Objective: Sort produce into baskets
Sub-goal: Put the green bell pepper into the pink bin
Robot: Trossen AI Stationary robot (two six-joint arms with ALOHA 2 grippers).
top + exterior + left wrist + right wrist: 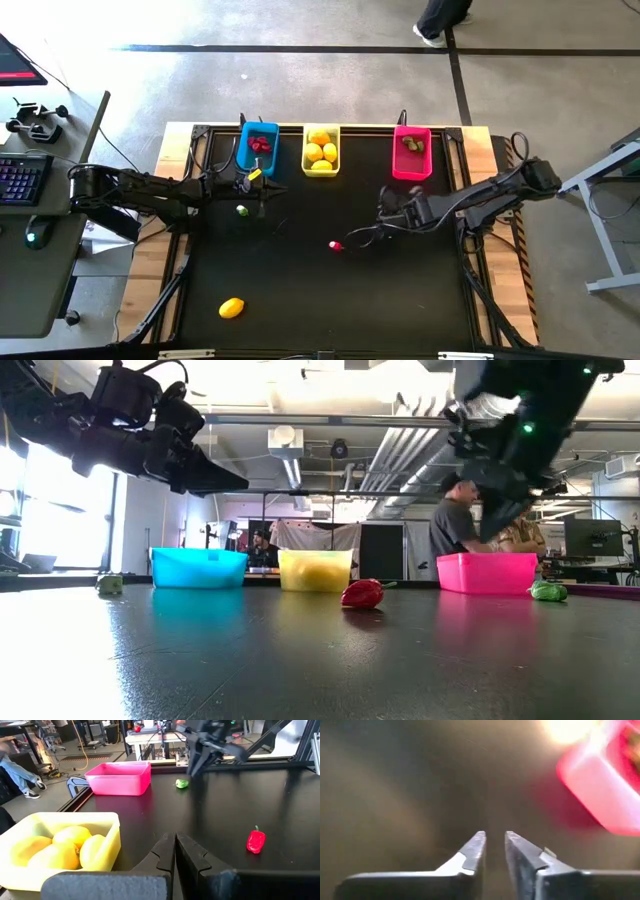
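I see my right gripper [494, 851] slightly parted and empty over the mat near the pink basket [411, 156], my left gripper [175, 851] closed, empty

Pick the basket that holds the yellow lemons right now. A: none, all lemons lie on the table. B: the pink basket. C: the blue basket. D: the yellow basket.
D: the high view shows several lemons inside the yellow basket, the middle one of the three, while one more lemon lies loose on the table.
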